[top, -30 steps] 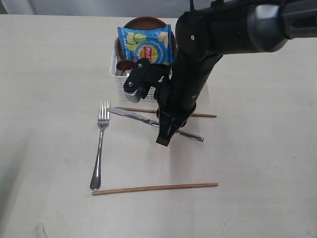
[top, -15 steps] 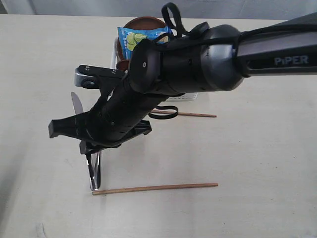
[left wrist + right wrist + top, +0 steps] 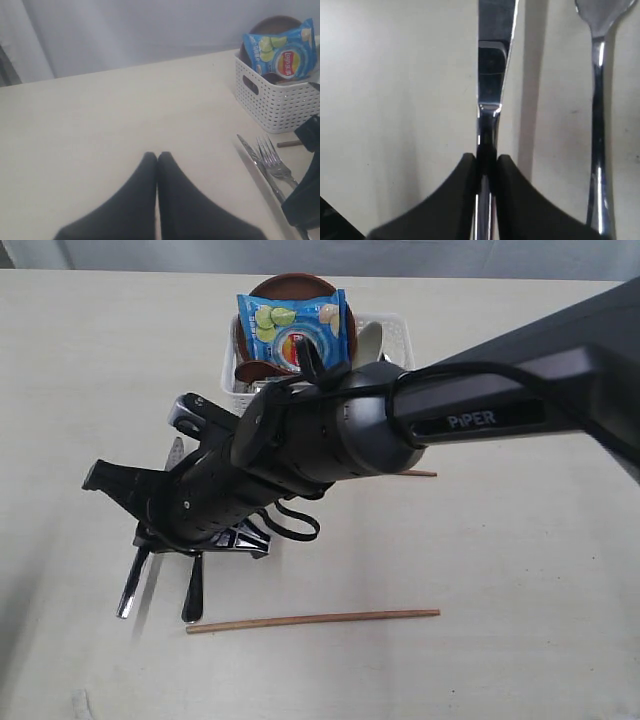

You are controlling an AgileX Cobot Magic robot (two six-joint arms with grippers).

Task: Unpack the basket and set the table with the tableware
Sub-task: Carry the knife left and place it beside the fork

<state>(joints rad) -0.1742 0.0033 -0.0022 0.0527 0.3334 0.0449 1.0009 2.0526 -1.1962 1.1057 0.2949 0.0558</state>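
The left gripper (image 3: 157, 156) has its fingers pressed together on nothing, above the table (image 3: 100, 125). The right gripper (image 3: 487, 159) pinches the knife (image 3: 128, 592), just left of the fork (image 3: 192, 598) and parallel to it. One chopstick (image 3: 312, 619) lies nearer the camera; further back the basket (image 3: 280, 107) stands with the plate (image 3: 290, 284) and a chip bag (image 3: 295, 328) inside.

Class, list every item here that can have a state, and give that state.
Right claw, shut on the knife.
Left claw, shut, empty.
Knife, gripped, alongside the fork.
Fork, flat on the table.
Basket, upright, holding plate and chip bag.
Near chopstick, flat on the table.
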